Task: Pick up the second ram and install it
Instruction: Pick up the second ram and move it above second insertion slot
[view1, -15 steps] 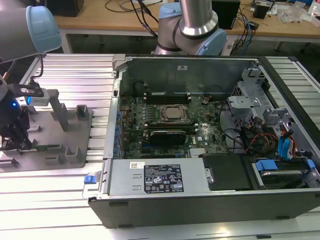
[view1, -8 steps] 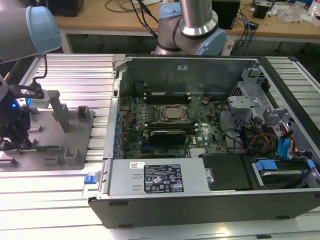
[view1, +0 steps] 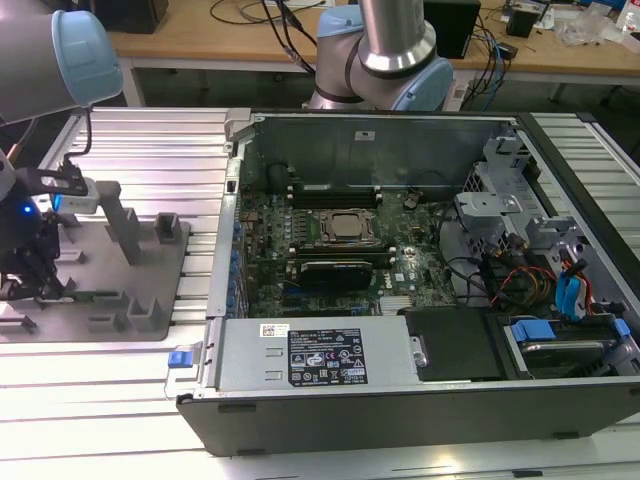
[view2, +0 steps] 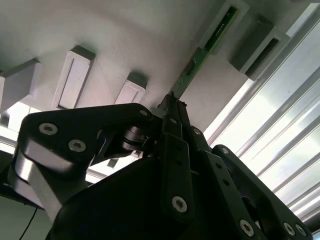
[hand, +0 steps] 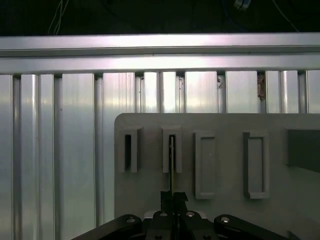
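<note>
We see the gripper, jaws clamped on the second ram; tilting could jam it in the fixture.

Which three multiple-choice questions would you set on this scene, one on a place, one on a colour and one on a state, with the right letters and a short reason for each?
1. Where is the second ram?
A. in a slot of the grey holder
B. lying on the floor
C. on the wooden desk

2. What colour is the ram?
A. red
B. green
C. white

3. How is the computer case?
A. closed
B. open, its inside showing
C. wrapped in foil

Answers:
1 A: in both wrist views the stick stands in the holder's slot, with the gripper shut on its end.
2 B: its board is green in the second wrist view.
3 B: the exterior view looks into it, onto the motherboard.
</note>
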